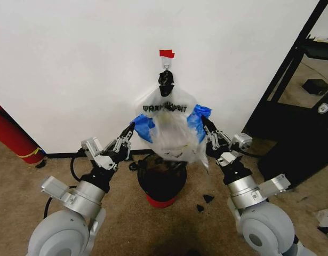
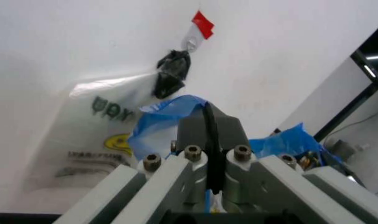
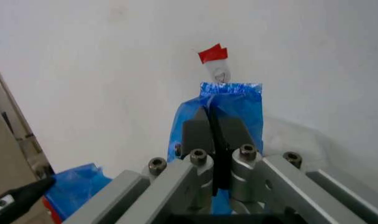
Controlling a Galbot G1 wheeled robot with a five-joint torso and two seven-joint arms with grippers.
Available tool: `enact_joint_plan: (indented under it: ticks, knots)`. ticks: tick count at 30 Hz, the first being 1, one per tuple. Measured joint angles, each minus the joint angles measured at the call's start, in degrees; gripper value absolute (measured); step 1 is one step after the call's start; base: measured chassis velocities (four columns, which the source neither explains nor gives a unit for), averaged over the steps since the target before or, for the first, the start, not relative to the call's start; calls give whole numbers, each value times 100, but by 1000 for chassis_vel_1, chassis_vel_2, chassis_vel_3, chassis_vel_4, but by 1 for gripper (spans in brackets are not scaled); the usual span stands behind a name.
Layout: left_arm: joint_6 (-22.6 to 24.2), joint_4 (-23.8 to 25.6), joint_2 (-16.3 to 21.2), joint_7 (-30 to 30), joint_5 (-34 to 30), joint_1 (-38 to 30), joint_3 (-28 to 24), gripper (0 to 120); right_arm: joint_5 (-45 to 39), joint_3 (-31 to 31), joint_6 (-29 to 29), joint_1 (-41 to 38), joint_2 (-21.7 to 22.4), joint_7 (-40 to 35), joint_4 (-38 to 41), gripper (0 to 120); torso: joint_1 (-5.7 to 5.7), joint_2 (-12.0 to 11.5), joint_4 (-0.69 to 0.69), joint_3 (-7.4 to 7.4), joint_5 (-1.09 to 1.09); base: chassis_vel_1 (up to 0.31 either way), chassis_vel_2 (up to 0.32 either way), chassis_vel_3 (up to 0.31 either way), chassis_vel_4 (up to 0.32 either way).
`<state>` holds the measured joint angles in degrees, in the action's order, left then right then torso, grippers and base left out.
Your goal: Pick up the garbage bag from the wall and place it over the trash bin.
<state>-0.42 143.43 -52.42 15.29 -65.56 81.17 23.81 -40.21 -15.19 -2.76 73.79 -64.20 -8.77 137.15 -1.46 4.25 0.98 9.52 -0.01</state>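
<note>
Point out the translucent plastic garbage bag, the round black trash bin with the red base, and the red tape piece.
translucent plastic garbage bag [image 1: 172, 133], head view, on its clear front panel.
round black trash bin [image 1: 159, 182], head view, on its black side wall.
red tape piece [image 1: 166, 53], head view, on its middle.

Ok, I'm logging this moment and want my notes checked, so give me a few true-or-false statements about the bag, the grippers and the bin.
1. Both grippers are shut on the blue tape patches of the garbage bag. True: the left gripper holds one patch, the right gripper the other.
2. The bag already lies over the trash bin. False: it hangs above the bin, in front of the wall.
3. A piece of red tape sits on the wall above the hook. True.
4. The bin stands on the robot's far right. False: it stands between the two arms, below the bag.
5. A red cylinder leans on the robot's left. True.
</note>
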Motion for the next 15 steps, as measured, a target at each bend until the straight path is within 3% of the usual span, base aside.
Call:
enact_joint_plan:
  ticks: [6,15]
  knots:
    - [51,-8,25,219,-471,43,123,0,-414,110,-199,-89,-155,-270,19,0,0,0,0,0,0,0,0,0,0]
    - [30,-12,44,237,-544,-22,407,0,-1220,71,-266,-278,-201,-385,150,0,0,0,0,0,0,0,0,0,0]
